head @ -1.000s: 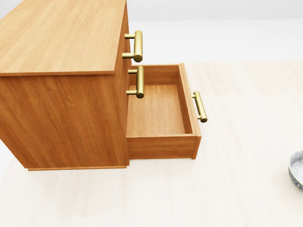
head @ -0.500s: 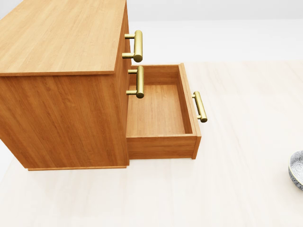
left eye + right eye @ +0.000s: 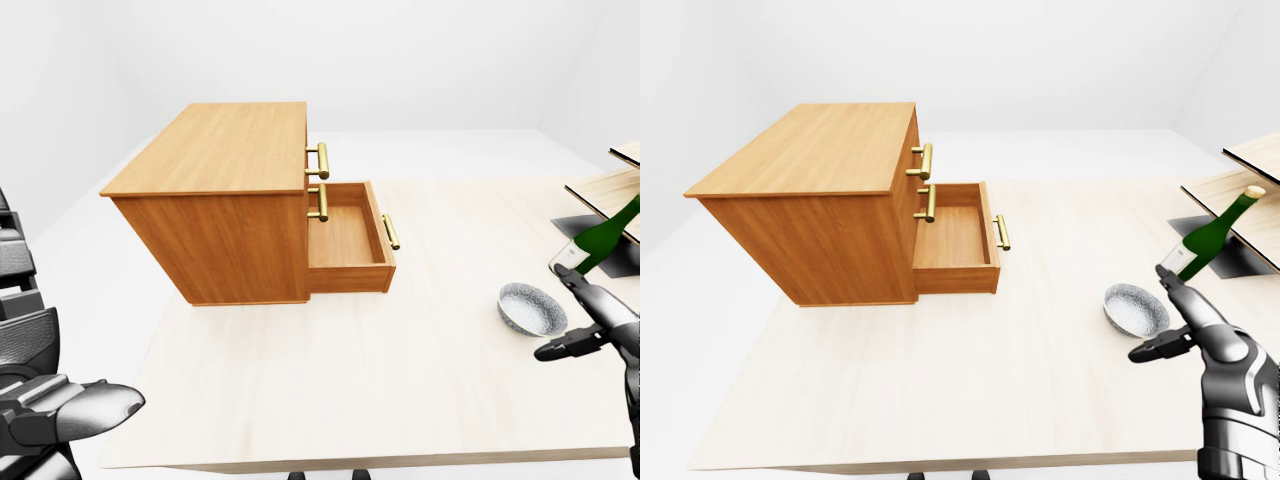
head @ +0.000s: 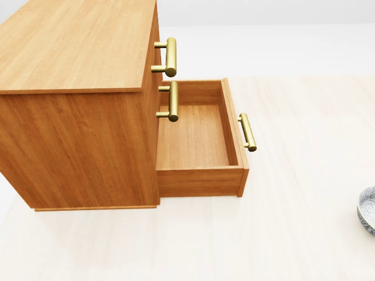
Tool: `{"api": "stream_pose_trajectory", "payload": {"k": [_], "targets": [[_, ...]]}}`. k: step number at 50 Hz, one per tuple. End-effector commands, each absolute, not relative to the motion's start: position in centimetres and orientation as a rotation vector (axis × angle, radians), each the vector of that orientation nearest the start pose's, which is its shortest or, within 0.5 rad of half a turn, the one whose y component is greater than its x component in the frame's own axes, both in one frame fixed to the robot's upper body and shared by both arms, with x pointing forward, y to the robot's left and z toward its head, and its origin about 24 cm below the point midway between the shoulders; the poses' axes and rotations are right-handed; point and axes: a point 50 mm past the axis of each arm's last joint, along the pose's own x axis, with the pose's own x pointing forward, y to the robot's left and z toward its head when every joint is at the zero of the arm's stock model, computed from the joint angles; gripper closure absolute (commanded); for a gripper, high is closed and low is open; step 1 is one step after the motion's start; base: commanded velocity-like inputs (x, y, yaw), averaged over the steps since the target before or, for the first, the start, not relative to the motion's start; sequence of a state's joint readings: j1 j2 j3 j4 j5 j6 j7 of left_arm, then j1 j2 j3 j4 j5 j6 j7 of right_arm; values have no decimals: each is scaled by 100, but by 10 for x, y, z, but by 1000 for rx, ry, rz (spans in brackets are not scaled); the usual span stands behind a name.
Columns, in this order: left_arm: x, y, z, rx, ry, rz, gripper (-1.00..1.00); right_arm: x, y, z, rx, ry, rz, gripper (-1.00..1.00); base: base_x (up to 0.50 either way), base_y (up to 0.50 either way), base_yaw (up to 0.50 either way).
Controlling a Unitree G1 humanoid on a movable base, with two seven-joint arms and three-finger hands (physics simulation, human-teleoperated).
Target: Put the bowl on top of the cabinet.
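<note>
Right-eye view: reach step, right hand (image 3: 1195, 325) fingers spread, empty, just beside bowl (image 3: 1135, 308) near right edge of tabletop (image 3: 940, 390); next, close round rim, lift onto cabinet (image 3: 810, 150) top.

Cabinet (image 3: 230, 150): warm orange-brown wood grain, with brass-gold handles (image 3: 322, 160). Tabletop (image 3: 400, 370): pale cream, faintly grained. Bowl (image 3: 532, 307): speckled grey and white inside. Bottle (image 3: 1210, 236): dark green, white label, tan top. Fingers (image 3: 1186, 298): glossy dark grey.

In the right-eye view the bowl (image 3: 1136, 309) lies right of the cabinet (image 3: 810, 240).
</note>
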State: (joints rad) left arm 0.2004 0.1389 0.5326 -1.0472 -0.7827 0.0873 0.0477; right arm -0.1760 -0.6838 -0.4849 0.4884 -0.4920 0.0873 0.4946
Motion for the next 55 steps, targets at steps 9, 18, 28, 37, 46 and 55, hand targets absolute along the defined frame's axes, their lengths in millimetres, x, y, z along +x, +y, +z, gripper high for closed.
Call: {"api": "stream_pose_trajectory", "payload": {"k": [9,18,28,37,46,55], "targets": [[127,226,232,-278,-860,104,-100,238,-387,69,-797,570,-143,-100,0,0,0],[127,226,232,-282,-855,102,-100,245,-384,65,-784,572,-134,-100,0,0,0],[127,225,232,-280,-861,103,-100,245,-384,54,-749,599,-143,-100,0,0,0],[127,227,233,-288,-862,104,-100,242,-386,47,-724,622,-150,-100,0,0,0],[128,224,231,-275,-848,98,-100,242,-387,47,-730,629,-150,-100,0,0,0],[127,225,231,-278,-852,101,-100,243,-382,47,-747,619,-131,-100,0,0,0]]}}
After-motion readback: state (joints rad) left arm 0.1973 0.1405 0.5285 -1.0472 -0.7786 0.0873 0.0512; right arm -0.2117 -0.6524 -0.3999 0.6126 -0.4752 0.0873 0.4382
